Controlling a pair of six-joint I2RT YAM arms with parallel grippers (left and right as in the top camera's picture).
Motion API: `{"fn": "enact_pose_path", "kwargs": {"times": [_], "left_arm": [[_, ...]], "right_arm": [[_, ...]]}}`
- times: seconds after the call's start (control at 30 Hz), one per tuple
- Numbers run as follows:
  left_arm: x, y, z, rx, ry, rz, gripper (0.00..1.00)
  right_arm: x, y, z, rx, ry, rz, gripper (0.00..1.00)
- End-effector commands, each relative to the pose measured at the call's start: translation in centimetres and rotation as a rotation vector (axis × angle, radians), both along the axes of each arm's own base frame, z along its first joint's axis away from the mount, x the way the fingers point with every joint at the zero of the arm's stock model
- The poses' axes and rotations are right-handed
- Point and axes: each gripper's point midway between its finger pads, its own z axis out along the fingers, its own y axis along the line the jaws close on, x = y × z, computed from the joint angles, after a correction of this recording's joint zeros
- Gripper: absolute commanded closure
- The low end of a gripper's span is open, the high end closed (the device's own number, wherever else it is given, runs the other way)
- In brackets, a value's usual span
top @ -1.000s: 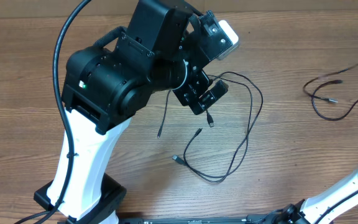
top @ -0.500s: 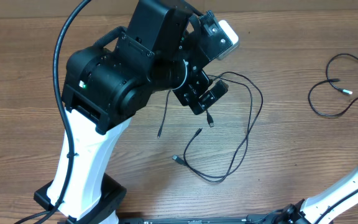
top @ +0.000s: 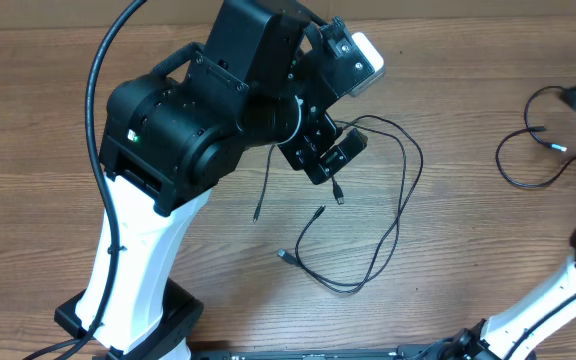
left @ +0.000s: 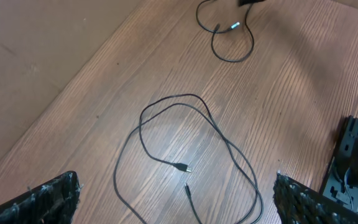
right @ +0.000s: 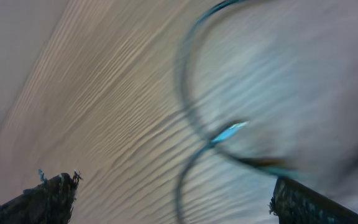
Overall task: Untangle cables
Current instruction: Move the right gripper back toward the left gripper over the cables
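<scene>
**Camera arrangement: three views of one table**

The table (top: 48,150) is seen straight down, from well above, by the overhead camera. From the left wrist it is seen obliquely at moderate height, facing roughly 3 o'clock of the overhead frame, across the looped cable (left: 180,167). From the right wrist it is seen very near and blurred. The small cable (top: 501,170) (left: 232,60) (right: 229,132) is shared by all three views.

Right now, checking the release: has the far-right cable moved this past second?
Yes. The right cable curled into a loop, drawing slightly rightward, away from the unmoved central cable.
</scene>
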Motion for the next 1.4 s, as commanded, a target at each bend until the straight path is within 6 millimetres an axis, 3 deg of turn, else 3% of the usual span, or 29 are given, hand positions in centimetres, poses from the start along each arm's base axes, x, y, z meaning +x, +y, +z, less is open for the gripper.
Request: {"fn": "enact_pose_path", "kwargs": {"times": [0.0,0.23,0.43,0.6,0.73,1.0,1.37], "left_arm": [[0.2,-0.2,-0.2,0.01,-0.005,-0.008,0.0],[0.2,-0.2,-0.2,0.01,-0.005,-0.008,0.01],[0.2,-0.2,-0.2,0.01,-0.005,-0.008,0.01],[0.2,-0.2,-0.2,0.01,-0.005,-0.008,0.01],[0.2,-0.2,-0.2,0.01,-0.005,-0.008,0.01],[0.2,-0.2,-0.2,0.01,-0.005,-0.008,0.01],[0.2,-0.2,-0.2,0.01,-0.005,-0.008,0.0]], "right_arm": [[2.1,5.7,0.1,-0.002,-0.045,0.218,0.0],[2.5,15.4,-0.2,0.008,-0.033,0.542,0.0],[2.0,21.5,-0.5,0.023,-0.003,0.699,0.0],[-0.3,27.1,1.2,0.148,-0.071,0.909,0.0],[-2.4,28.5,1.8,0.192,-0.056,0.993,0.0],[-3.4,29.4,4.5,0.228,-0.111,1.019,0.0],[-5.8,32.1,2.8,0.151,0.054,1.135,0.0]]}}
